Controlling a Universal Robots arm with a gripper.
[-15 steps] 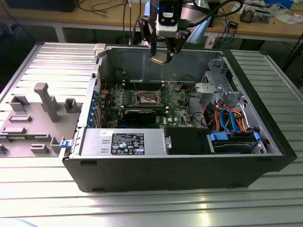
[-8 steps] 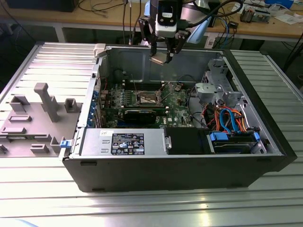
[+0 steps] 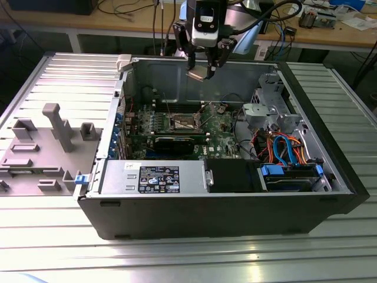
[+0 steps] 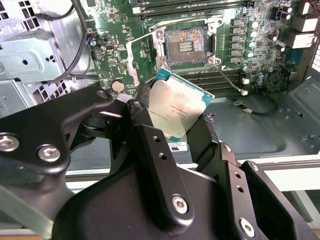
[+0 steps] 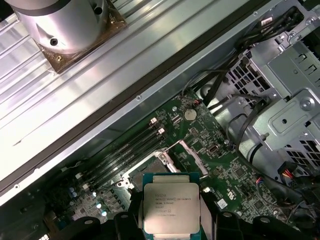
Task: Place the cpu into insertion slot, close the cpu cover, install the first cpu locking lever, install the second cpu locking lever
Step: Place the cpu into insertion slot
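The gripper [image 3: 203,66] hung over the far side of the open computer case [image 3: 206,215], its fingers [image 4: 144,107] clamped on opposite edges of the cpu [image 4: 175,111], metal top showing in both wrist views. The chip was held tilted in the air, well above the green board. Below it the insertion slot [image 4: 186,46] lay uncovered, dark centre exposed. Long memory slots [image 4: 220,80] ran just beside the socket. In the exterior view a black card [image 3: 177,142] lay near of the socket, the silver power-supply box [image 3: 150,177] nearer still, and a grey drive cage [image 3: 268,109] with orange and blue cables [image 3: 283,147] crowded the right. The case rested on a ribbed metal counter [image 3: 177,256].
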